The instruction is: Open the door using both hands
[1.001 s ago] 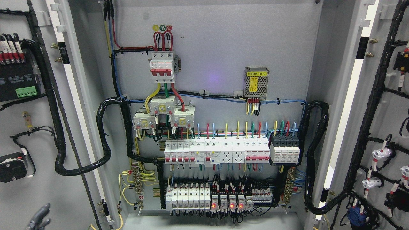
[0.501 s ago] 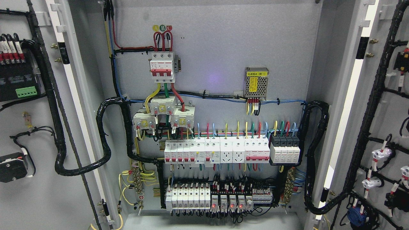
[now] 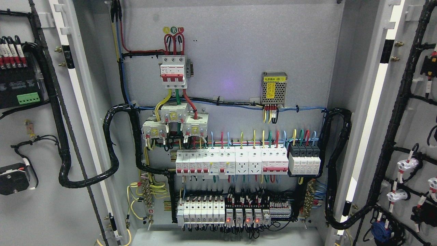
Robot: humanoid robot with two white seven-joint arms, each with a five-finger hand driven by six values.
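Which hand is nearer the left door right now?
Neither can be told: no hand shows in the head view. The left door and the right door both stand swung open, with the cabinet's breakers exposed between them.
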